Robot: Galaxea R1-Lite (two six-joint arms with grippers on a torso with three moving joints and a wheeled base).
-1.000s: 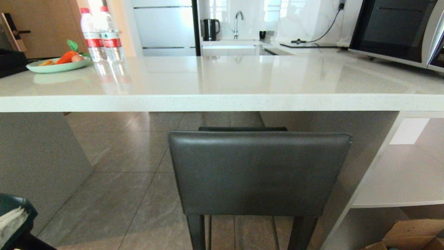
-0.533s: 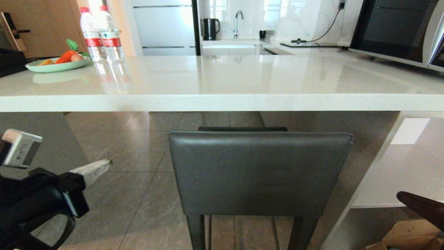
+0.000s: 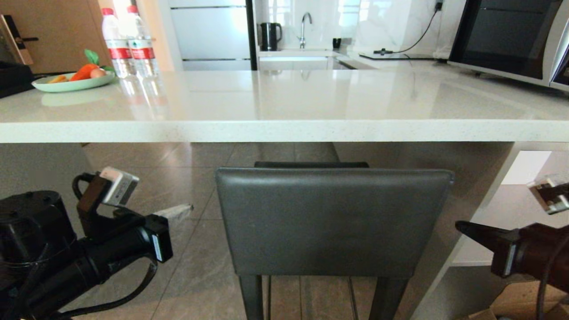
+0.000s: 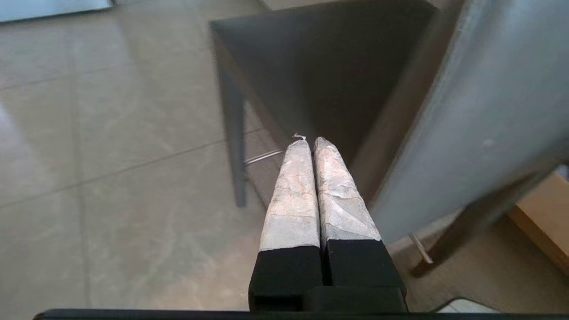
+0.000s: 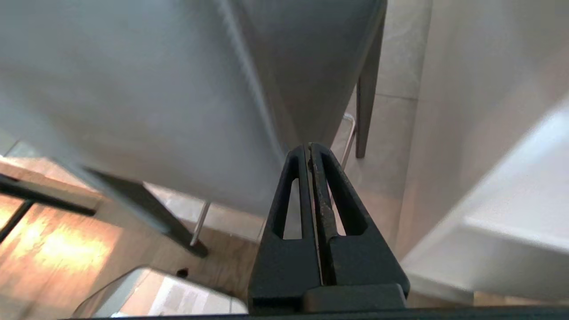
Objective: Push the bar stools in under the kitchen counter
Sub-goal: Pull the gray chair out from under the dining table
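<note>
A: Arm poses, head view?

B: Left gripper at 8 o'clock, arm reaching forward, taped fingers pressed together with nothing between them. The tip stands just left of the grey stool, level with the backrest; can't tell if it touches. Right gripper at 4 o'clock, pointing inward toward the backrest's right edge, close beside it. Its black fingers are also pressed together, nothing held.

A: Stool position?

B: Centre, 6 o'clock, backrest upright and facing the camera, below the front edge of the counter. The seat's far edge shows just above the backrest, under the slab.

A: Counts?

B: Stools: one in view, dark grey, rectangular back. Counters: one long white speckled slab across 9 to 3 o'clock. Water bottles: two, red caps, at 10 o'clock. Plate: one, green, with fruit, beside the bottles. Kettle: one, black, at 12 o'clock. Microwave: one, at 2 o'clock. Cardboard box: one, at 5 o'clock.
</note>
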